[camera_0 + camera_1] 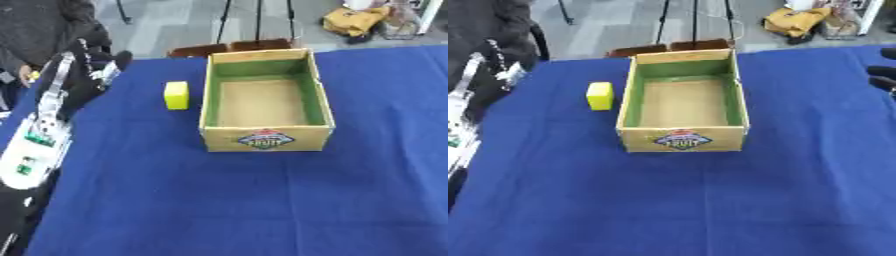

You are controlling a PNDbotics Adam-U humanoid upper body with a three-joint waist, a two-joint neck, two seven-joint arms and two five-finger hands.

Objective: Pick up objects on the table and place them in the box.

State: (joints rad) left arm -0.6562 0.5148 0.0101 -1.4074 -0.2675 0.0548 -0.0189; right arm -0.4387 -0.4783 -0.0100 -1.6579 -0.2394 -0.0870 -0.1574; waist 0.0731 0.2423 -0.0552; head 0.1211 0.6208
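Note:
A small yellow block (176,95) lies on the blue tablecloth (219,200), just left of an open wooden box (267,139) with green inner walls. Nothing shows inside the box. My left arm, white and silver, comes in along the left edge. Its black left hand (90,75) hovers over the table's far left corner, a short way left of the block and apart from it. My right hand (882,75) only shows as dark straight fingers at the right edge of the right eye view, well right of the box and holding nothing.
Brown chair backs (232,48) stand right behind the table's far edge, behind the box. A yellow bag (354,20) lies on the floor beyond. Wide blue cloth stretches in front of the box.

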